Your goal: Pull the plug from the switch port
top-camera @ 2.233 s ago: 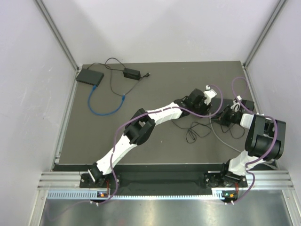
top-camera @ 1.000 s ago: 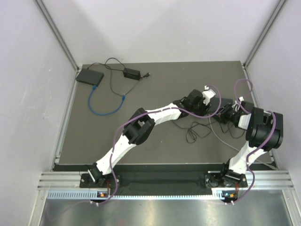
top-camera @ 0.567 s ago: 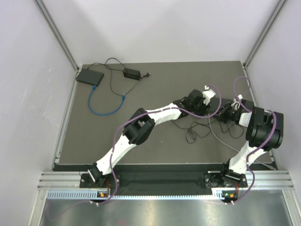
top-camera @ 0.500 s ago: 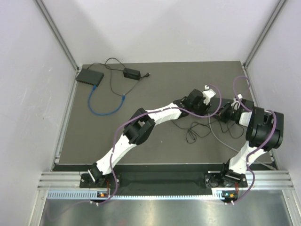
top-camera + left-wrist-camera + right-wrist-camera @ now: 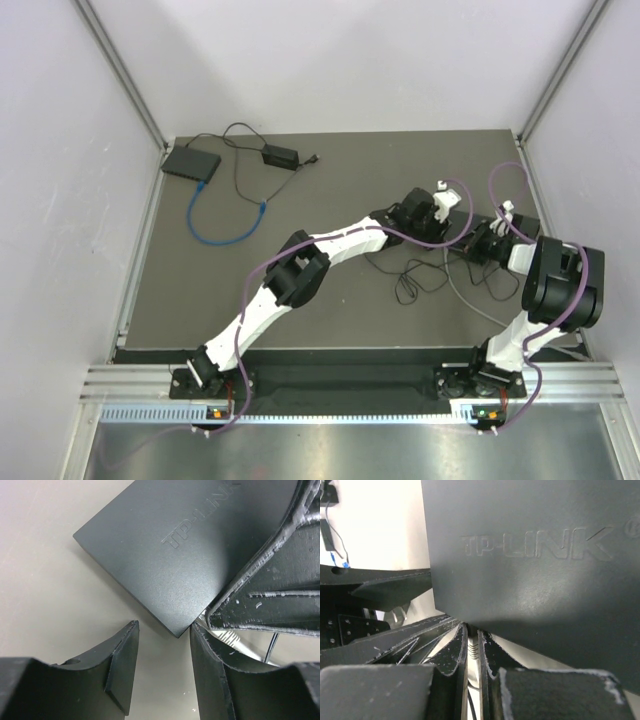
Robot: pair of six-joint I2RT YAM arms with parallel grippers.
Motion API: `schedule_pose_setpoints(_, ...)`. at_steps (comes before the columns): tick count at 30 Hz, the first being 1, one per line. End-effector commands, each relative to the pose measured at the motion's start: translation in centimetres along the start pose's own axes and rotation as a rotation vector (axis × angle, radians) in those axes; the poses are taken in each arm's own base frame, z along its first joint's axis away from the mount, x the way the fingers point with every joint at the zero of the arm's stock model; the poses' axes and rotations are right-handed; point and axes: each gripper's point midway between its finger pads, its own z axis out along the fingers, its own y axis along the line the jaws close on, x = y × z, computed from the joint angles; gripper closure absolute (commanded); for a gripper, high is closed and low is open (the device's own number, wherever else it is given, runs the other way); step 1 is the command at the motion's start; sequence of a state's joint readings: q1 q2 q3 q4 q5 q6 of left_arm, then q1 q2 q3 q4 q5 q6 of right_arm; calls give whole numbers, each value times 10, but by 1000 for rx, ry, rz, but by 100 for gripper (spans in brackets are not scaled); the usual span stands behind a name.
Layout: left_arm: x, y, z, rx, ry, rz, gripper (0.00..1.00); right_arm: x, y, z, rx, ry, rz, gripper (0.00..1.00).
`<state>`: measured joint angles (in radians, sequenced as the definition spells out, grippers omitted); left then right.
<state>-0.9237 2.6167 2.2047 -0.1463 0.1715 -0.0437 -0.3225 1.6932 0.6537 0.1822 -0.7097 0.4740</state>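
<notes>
A black TP-LINK switch point(image 5: 190, 555) lies on the mat; it also fills the top of the right wrist view point(image 5: 530, 555). My right gripper point(image 5: 473, 652) is shut on a light grey plug point(image 5: 473, 650) that sits in a port on the switch's edge. The right gripper's fingers point(image 5: 270, 595) show in the left wrist view beside the switch's corner, with the plug point(image 5: 225, 639) under them. My left gripper point(image 5: 162, 667) is open and empty, its jaws straddling the switch's near corner without touching it. In the top view both grippers point(image 5: 452, 218) point(image 5: 480, 240) meet at the right and hide the switch.
A second black switch point(image 5: 192, 162) with a blue cable point(image 5: 215, 228) and a power adapter point(image 5: 278, 156) lies at the far left. Loose black cable point(image 5: 415, 275) is tangled in front of the grippers. The mat's right edge point(image 5: 535, 200) is close to the right arm.
My right gripper edged a little left toward the switch and its elbow and purple cable loop shifted. The left arm has stayed where it was.
</notes>
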Motion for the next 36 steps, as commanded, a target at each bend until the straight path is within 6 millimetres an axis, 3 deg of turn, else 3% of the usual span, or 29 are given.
schedule_pose_setpoints(1,12,8,10,-18,15,-37,50,44,-23,-7,107,100,18,100)
schedule_pose_setpoints(9,15,8,12,-17,16,-48,51,46,-18,-10,131,93,-5,100)
schedule_pose_setpoints(12,10,8,6,-22,10,-35,51,27,2,-12,57,16,-28,100)
schedule_pose_setpoints(13,16,9,4,-25,24,-38,50,21,9,-13,37,0,-26,100)
schedule_pose_setpoints(14,1,8,-5,-27,-4,-44,50,14,17,-14,14,-19,-33,100)
schedule_pose_setpoints(16,-3,10,-14,-35,-11,-61,49,3,31,-18,-24,-41,-49,100)
schedule_pose_setpoints(17,-21,8,-26,-40,-39,-74,48,-3,38,-22,-36,-64,-61,100)
schedule_pose_setpoints(22,-59,20,-67,-57,-77,-172,47,-32,76,-34,-151,-173,-110,100)
schedule_pose_setpoints(23,-80,18,-84,-51,-114,-201,46,-37,83,-38,-170,-200,-124,100)
schedule_pose_setpoints(25,-82,26,-100,-51,-121,-245,46,-51,96,-42,-205,-249,-145,100)
schedule_pose_setpoints(26,-103,23,-119,-42,-166,-263,46,-55,100,-43,-219,-262,-151,100)
schedule_pose_setpoints(30,-111,25,-154,-66,-168,-277,46,-74,134,-43,-320,-332,-194,100)
schedule_pose_setpoints(31,-124,21,-168,-63,-197,-273,46,-76,145,-38,-342,-339,-216,100)
schedule_pose_setpoints(36,-129,13,-200,-53,-199,-345,46,-111,207,-34,-433,-493,-225,100)
